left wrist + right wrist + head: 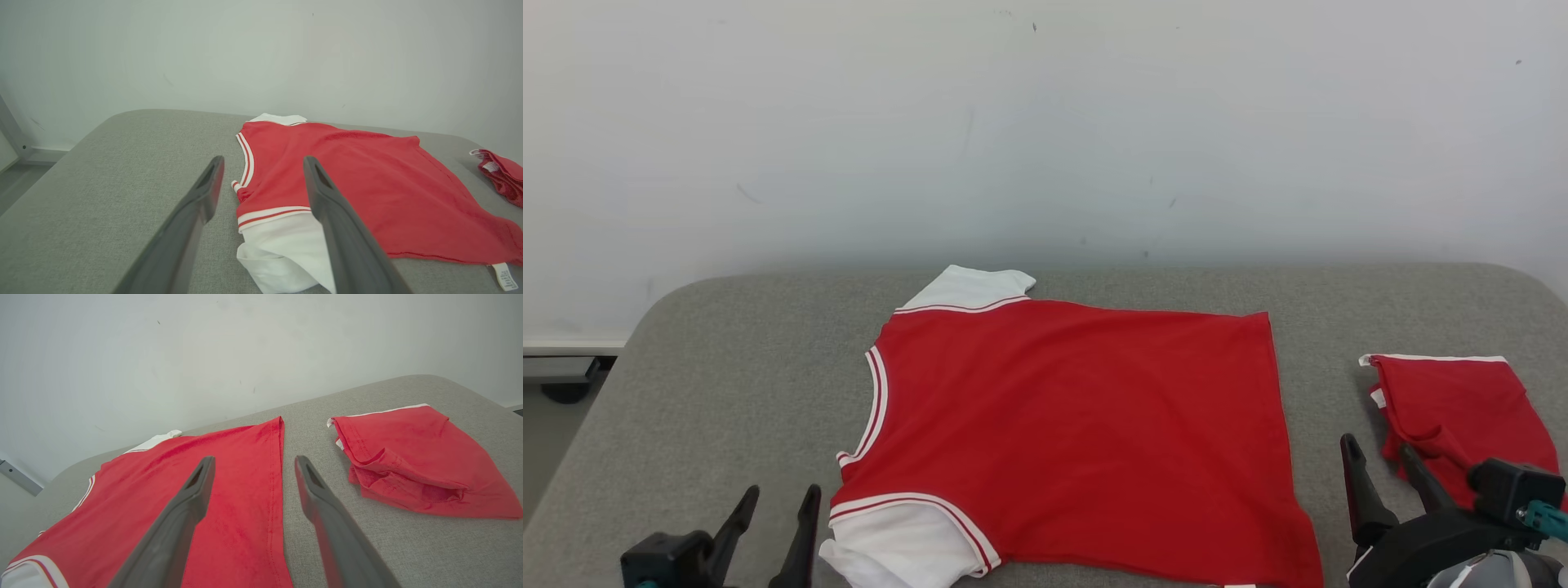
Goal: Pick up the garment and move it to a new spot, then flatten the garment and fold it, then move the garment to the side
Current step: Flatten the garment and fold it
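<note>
- Garment point(1078, 425): red short-sleeved knit shirt with white sleeves and red-and-white striped trim. Lay spread about mid-way across the grey fabric-covered tabletop point(727, 367), neckline toward the robot's left, hem toward its right.
- Body cloth: looked mostly flat, with only shallow ripples near the hem.
- Near sleeve point(898, 547): white, rumpled and partly doubled over at the front edge of the tabletop. Far sleeve point(972, 287): white, lay flat toward the pale wall point(1045, 122).
- Left gripper point(782, 490): held its two dark fingers wide apart and gripped nothing. Hovered just beside the near sleeve; it was clear of the cloth.
- Right gripper point(1378, 445): likewise wide and empty. Sat near the hem corner, between the shirt and the second red garment point(1462, 408).
- Second red garment: a folded red bundle with white edging. Lay at the robot's right, apart from the shirt.
- Step judged: relocation done, flattening close to finished, fold not yet begun.
- Next move judged:
  - straighten the near sleeve first;
  - then pinch the near edge at both ends, left at the shoulder and right at the hem corner;
  - lift both ends together and carry them over toward the far edge.
- Called for a low, shallow approach so that one finger slid under thin cloth on a textured cover, and for matched height in both arms to keep the fold line straight.
</note>
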{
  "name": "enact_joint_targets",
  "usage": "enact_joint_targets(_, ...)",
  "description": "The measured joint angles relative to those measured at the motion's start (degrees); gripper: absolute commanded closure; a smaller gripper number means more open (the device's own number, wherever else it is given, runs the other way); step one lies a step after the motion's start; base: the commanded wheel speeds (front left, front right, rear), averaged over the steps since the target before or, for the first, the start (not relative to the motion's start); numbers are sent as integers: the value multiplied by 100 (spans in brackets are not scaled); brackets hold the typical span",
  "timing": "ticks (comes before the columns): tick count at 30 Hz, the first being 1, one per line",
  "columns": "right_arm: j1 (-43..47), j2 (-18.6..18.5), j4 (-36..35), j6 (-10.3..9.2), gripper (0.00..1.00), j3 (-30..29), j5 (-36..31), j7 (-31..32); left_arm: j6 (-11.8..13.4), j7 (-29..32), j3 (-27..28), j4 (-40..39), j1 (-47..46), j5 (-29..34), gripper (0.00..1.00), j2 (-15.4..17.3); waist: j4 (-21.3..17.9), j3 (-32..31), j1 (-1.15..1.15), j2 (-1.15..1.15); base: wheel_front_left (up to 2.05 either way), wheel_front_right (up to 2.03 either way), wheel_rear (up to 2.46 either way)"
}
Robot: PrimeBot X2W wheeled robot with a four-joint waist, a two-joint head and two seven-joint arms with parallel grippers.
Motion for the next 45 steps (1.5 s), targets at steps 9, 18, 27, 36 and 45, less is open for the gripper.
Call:
enact_joint_targets(9,9,-10,19,5,0,38,-3,-47,1,380,430,-49,187,279,0,-144,-10,13,0,0,0,0,0)
enact_joint_targets(18,9,-10,53,12,0,59,-3,-53,1,692,591,-205,283,522,0,-260,-14,74,0,0,0,0,0)
enact_joint_targets(27,11,-21,142,49,0,103,-1,3,1,1056,563,-298,272,544,0,-361,-30,147,0,0,0,0,0)
enact_joint_targets(36,-360,-274,493,380,0,911,-222,938,-412,1994,93,460,-1100,632,0,-198,-33,376,1,0,0,0,0)
enact_joint_targets(45,-682,-360,884,505,0,1314,-398,1657,-789,2746,-219,1338,-1289,619,0,-105,-237,662,1,1,0,0,0)
